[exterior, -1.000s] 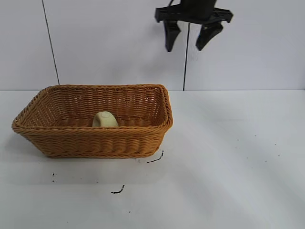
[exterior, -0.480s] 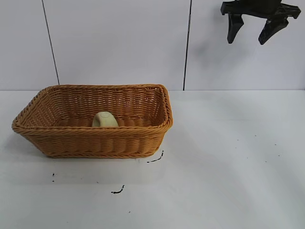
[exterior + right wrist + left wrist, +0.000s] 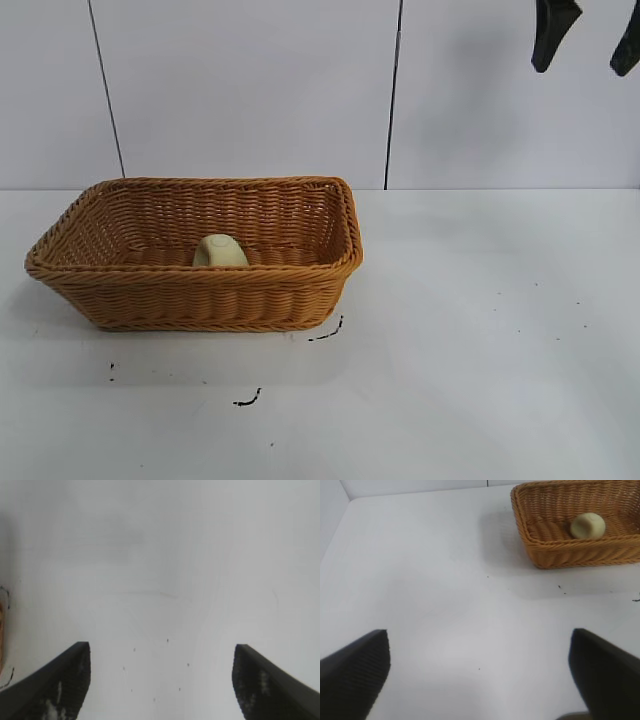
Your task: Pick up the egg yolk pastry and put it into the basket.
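Note:
The egg yolk pastry [image 3: 220, 251], a small pale yellow dome, lies inside the orange-tan wicker basket [image 3: 200, 295] at the table's left. Both also show in the left wrist view, the pastry [image 3: 587, 525] within the basket [image 3: 570, 555]. My right gripper [image 3: 588, 45] is open and empty, high at the top right, far from the basket; in its own wrist view it [image 3: 160, 680] hangs over bare table. My left gripper [image 3: 479, 675] is open and empty over bare table, away from the basket, and is out of the exterior view.
A white table [image 3: 480, 330] with a few small dark marks [image 3: 247, 400] in front of the basket. A white wall with two dark vertical lines [image 3: 393, 95] stands behind. A sliver of the basket's edge [image 3: 2, 630] shows in the right wrist view.
My right gripper has moved up and to the right, from above the basket's right end to the top right corner, open and empty. The pastry and basket have not moved.

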You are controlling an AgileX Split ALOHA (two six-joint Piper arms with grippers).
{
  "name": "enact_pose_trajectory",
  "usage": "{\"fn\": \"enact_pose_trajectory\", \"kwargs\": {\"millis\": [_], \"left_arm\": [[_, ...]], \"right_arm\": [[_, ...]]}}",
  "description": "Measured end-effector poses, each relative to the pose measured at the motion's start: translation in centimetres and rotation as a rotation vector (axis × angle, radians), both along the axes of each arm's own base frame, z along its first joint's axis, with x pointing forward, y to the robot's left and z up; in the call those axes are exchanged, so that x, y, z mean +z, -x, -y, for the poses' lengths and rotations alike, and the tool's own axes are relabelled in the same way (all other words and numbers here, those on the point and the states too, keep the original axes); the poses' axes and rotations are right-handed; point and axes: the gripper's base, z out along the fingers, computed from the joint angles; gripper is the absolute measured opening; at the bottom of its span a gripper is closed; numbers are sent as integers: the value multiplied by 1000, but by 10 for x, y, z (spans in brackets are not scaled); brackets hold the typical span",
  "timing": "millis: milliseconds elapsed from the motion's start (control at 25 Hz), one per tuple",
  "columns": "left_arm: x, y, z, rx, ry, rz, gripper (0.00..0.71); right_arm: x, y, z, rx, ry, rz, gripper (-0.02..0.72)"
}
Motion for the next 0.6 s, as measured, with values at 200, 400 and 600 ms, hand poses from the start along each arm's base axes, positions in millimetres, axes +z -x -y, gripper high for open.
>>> {"fn": "enact_pose_trajectory", "kwargs": {"millis": [200, 400, 600], "left_arm": [[0, 0, 0, 0, 0, 0, 697], [0, 0, 0, 0, 0, 0, 697], [0, 0, 0, 0, 0, 0, 697]], "right_arm": [[27, 79, 3, 0, 0, 10, 561], [32, 159, 6, 1, -12, 27, 561], [16, 233, 9, 8, -10, 44, 561]]}}
